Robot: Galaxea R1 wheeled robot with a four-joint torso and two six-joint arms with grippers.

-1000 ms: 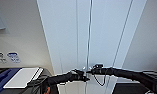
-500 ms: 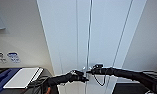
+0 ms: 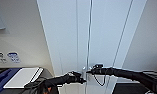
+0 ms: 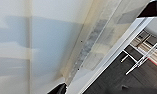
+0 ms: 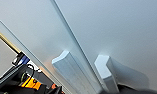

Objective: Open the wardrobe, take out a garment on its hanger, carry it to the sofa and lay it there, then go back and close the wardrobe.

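Doors of the wardrobe (image 3: 94,37) are standing shut straight ahead, both grippers reaching at its two small handles (image 5: 76,72); the left one's fingers are open, but I cannot tell the right one's finger state. Panels look light, rigid, smooth; handles are offering the only purchase.

We held both arms stretched forward and low, their tips converging near the middle. Our left arm (image 3: 57,81) came in from the lower left, bent slightly, its hand (image 3: 80,78) pointing right. Our right arm (image 3: 126,74) reached in from the lower right, nearly level, its hand (image 3: 92,71) pointing left, just above and beside the left hand.
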